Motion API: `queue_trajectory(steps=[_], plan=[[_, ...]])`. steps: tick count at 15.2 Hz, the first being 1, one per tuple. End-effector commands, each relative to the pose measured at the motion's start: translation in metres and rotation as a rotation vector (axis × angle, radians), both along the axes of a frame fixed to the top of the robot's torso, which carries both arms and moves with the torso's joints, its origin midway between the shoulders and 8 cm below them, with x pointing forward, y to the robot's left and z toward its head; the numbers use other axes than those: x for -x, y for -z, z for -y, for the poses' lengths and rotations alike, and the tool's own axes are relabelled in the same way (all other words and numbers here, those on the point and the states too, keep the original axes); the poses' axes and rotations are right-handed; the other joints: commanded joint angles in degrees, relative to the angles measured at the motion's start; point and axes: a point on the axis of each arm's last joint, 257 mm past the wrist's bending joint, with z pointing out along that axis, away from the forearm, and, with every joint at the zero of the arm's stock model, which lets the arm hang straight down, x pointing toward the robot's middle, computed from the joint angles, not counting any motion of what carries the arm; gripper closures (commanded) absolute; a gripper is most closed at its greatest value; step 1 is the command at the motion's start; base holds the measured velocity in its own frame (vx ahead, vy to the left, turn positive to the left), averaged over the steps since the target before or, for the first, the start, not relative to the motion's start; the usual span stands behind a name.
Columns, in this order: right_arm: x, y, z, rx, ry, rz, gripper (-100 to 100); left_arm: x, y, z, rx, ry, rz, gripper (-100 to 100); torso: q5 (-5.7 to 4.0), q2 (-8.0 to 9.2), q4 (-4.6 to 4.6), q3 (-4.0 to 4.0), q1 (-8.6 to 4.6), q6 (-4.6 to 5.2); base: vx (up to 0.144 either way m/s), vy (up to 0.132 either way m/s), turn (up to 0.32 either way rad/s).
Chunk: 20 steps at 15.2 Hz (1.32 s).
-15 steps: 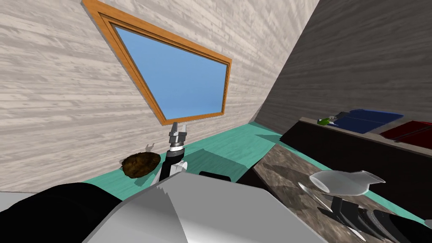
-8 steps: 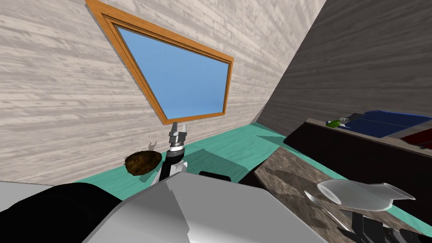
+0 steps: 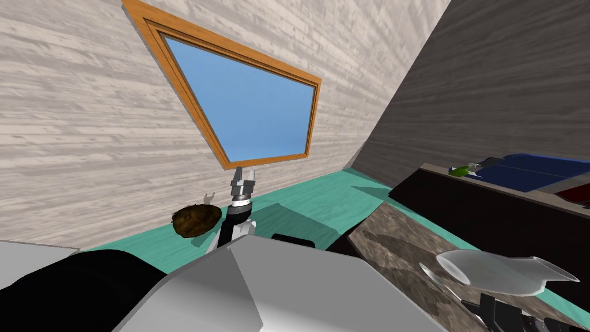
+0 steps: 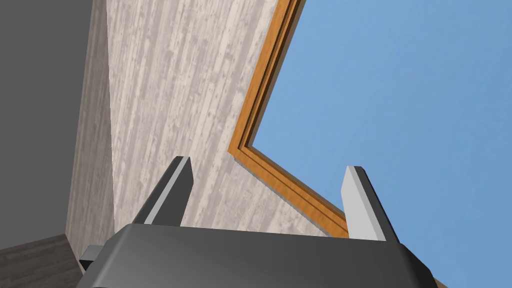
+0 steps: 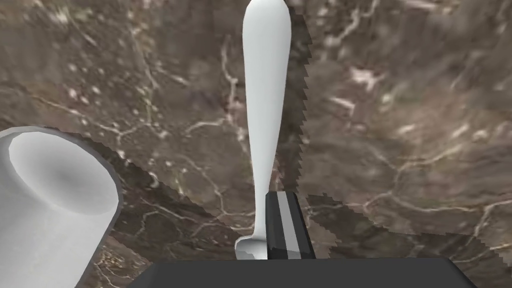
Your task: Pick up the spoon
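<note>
One counter (image 5: 400, 125): brown and marbled, it bore everything in play. The hand needed to stay low over it without scraping the surface.
White vessel (image 5: 50, 200): its open mouth sat near the working hand, on the far side of the spoon from the fingers. Any sideways correction probably had to be small and stop short of its rim.
Left gripper (image 4: 267, 166): it was held up, well apart from the counter, with its fingers spread wide and empty. It had no part in this step.
Right gripper (image 5: 283, 196): its fingers were pressed together with nothing between them, and the tips were down by the counter.
Spoon (image 5: 264, 100): white, it lay flat on the counter with its long handle running away from the gripper. Its thin neck was just beside the closed fingers, not between them.
Grasp: judging by this, the fingers first had to part, then shift across until they straddled the neck, then close squarely. A pinch on so thin and smooth a part could well slip or roll.
</note>
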Motion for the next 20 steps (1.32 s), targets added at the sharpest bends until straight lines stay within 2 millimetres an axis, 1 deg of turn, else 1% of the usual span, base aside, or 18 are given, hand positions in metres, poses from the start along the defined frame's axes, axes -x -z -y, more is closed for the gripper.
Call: queue_trajectory(steps=[1, 2, 3, 4, 5, 6, 7, 8, 10, 12, 14, 16, 17, 18, 20], plan=[[-0.006, -0.010, 0.001, 0.001, -0.007, 0.000, 100, 0.000, 0.000, 0.000, 0.000, 0.000, 0.000, 0, 0.00, 0.00, 0.00, 0.00, 0.00, 0.00, -0.006, 0.010, -0.074], [-0.009, -0.017, 0.002, 0.000, -0.013, -0.001, 100, 0.000, 0.000, 0.000, 0.000, 0.000, 0.000, 0, 0.01, 0.00, 0.00, 0.00, -0.01, 0.02, -0.011, 0.015, -0.122], [-0.005, -0.009, 0.001, 0.003, -0.007, 0.000, 100, 0.000, 0.000, 0.000, 0.000, 0.000, 0.000, 0, 0.01, 0.01, 0.00, 0.01, -0.01, 0.03, -0.007, 0.010, -0.047], [-0.003, -0.027, 0.021, 0.050, -0.001, -0.007, -100, 0.000, 0.000, 0.000, 0.000, 0.000, 0.000, 0, -0.01, 0.01, 0.00, 0.01, -0.03, 0.01, 0.011, -0.021, -0.001], [-0.003, -0.027, 0.021, 0.050, -0.001, -0.007, -100, 0.000, 0.000, 0.000, 0.000, 0.000, 0.000, 0, -0.01, -0.03, 0.00, -0.02, -0.12, 0.00, 0.016, -0.039, 0.005], [0.000, -0.031, 0.026, 0.061, 0.002, -0.013, -100, 0.000, 0.000, 0.000, 0.000, 0.000, 0.000, 0, -0.03, -0.06, -0.01, -0.03, -0.19, 0.00, 0.004, -0.030, -0.001], [0.009, -0.042, 0.040, 0.094, 0.011, -0.030, -100, 0.000, 0.000, 0.000, 0.000, 0.000, 0.000, 0, -0.02, -0.05, -0.01, -0.03, -0.20, 0.00, -0.019, -0.008, -0.014], [0.012, -0.046, 0.045, 0.106, 0.015, -0.036, -100, 0.000, 0.000, 0.000, 0.000, 0.000, 0.000, 0, -0.03, 0.00, -0.01, -0.01, -0.16, 0.01, -0.026, 0.008, -0.020], [0.012, -0.046, 0.045, 0.106, 0.015, -0.036, -100, 0.000, 0.000, 0.000, 0.000, 0.000, 0.000, 0, -0.01, 0.05, 0.01, 0.03, -0.07, 0.01, -0.017, 0.012, -0.013], [0.025, -0.062, 0.065, 0.157, 0.033, -0.056, -100, 0.000, 0.000, 0.000, 0.000, 0.000, 0.000, 0, 0.00, 0.04, 0.01, 0.02, -0.04, 0.01, -0.011, 0.013, -0.010], [0.036, -0.073, 0.082, 0.206, 0.055, -0.066, -100, 0.000, 0.000, 0.000, 0.000, 0.000, 0.000, 0, 0.00, 0.03, 0.01, 0.02, -0.01, 0.03, 0.000, 0.025, -0.040], [0.037, -0.069, 0.084, 0.215, 0.064, -0.055, -100, 0.000, 0.000, 0.000, 0.000, 0.000, 0.000, 0, 0.01, -0.04, -0.01, -0.02, 0.05, 0.02, 0.022, 0.040, -0.042], [0.034, -0.063, 0.081, 0.208, 0.064, -0.048, -100, 0.000, 0.000, 0.000, 0.000, 0.000, 0.000, 0, 0.00, -0.08, -0.02, -0.04, 0.07, 0.01, 0.028, 0.045, -0.028], [0.026, -0.051, 0.070, 0.182, 0.055, -0.032, -100, 0.000, 0.000, 0.000, 0.000, 0.000, 0.000, 0, 0.00, -0.11, -0.02, -0.06, 0.09, 0.00, 0.024, 0.048, -0.018], [0.022, -0.045, 0.064, 0.168, 0.048, -0.026, -100, 0.000, 0.000, 0.000, 0.000, 0.000, 0.000, 0, -0.01, -0.11, -0.03, -0.07, 0.08, -0.02, 0.007, 0.029, 0.003]])
